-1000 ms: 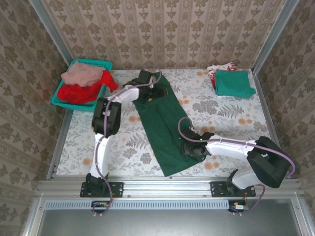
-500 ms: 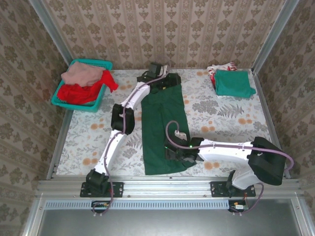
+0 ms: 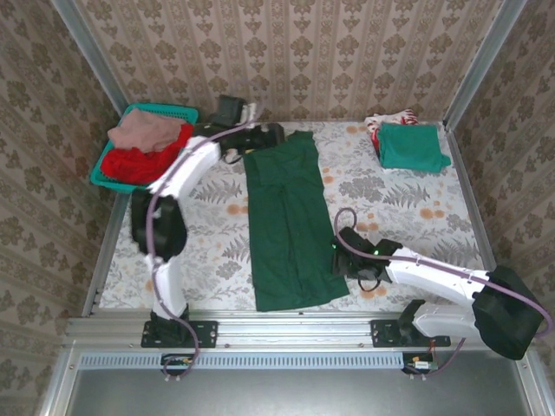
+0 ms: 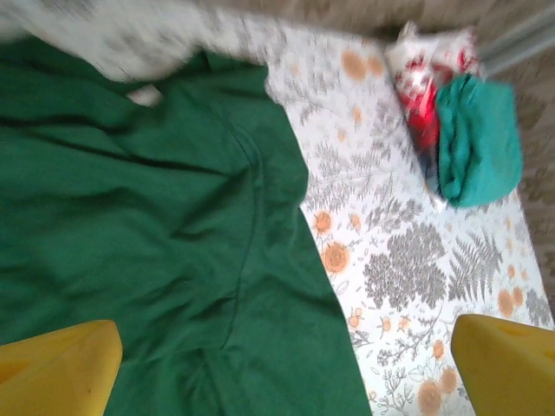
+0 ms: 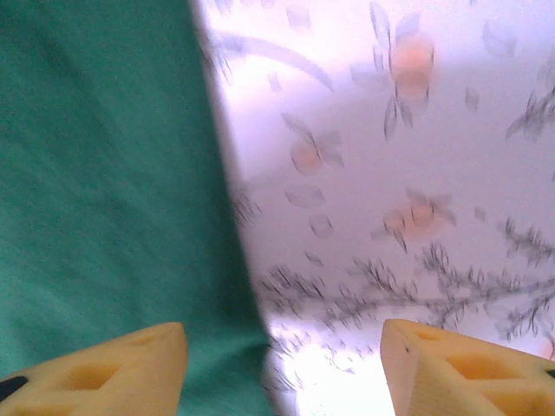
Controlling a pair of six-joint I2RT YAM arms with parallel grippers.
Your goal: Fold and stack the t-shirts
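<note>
Dark green cotton t-shirt [image 3: 286,225]: laid as a long narrow strip down the middle of the floral-print table [image 3: 208,251], running from far edge to near edge. Flat, a few creases at the far end.

Teal plastic mesh basket [image 3: 161,110], far left corner: holds a crumpled dusty pink tee [image 3: 143,130] on top of a red tee [image 3: 139,166], whose edge spills over the right rim.

Far right corner: folded teal-green tee [image 3: 412,146] stacked on a white-red tee [image 3: 383,121].

Left gripper [image 4: 282,347]: jaws spread wide, nothing held, above the green shirt's far end.

Right gripper [image 5: 282,364]: jaws apart, holding nothing, straddling the green shirt's right edge near the hem.
</note>
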